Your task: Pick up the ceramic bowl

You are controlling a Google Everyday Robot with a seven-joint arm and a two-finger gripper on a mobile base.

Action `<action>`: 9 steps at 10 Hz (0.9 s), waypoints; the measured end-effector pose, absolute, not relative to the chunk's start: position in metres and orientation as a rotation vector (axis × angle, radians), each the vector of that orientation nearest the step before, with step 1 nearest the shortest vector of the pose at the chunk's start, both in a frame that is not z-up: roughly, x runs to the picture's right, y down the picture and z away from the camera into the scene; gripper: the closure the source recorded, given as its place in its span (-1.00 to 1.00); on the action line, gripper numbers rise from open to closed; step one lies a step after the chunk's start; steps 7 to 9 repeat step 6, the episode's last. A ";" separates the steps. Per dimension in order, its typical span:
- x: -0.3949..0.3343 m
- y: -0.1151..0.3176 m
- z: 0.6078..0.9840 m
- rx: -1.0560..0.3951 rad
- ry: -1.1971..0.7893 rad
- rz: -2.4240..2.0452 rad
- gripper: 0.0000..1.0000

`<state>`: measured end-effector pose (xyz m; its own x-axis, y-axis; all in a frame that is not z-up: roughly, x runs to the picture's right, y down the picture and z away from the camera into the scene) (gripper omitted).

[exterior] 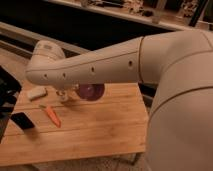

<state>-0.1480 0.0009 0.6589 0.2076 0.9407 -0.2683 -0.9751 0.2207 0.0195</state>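
1. Under the bend of the white arm (100, 65), the gripper (65, 95) hangs well above the wooden table (95, 130), at its far left part.
2. Touching the gripper on its right is the ceramic bowl (91, 91), purple and glossy, tipped so its inside faces the camera; its upper edge is hidden behind the arm.
3. Whether the bowl is raised off the table or leaning on it cannot be told from this view.
4. Left of the gripper, near the far left corner of the table, lies a pale oblong object (36, 93), flat on the wood.
5. Nearer the camera, an orange carrot (50, 114) lies at a slant, apart from both the gripper and the bowl.
6. At the table's left edge rests a flat black object (22, 120), to the left of the carrot.
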 end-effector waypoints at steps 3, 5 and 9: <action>-0.150 0.009 0.664 -0.199 0.258 1.349 1.00; -0.151 0.011 0.667 -0.216 0.261 1.348 1.00; -0.152 0.011 0.668 -0.220 0.260 1.347 1.00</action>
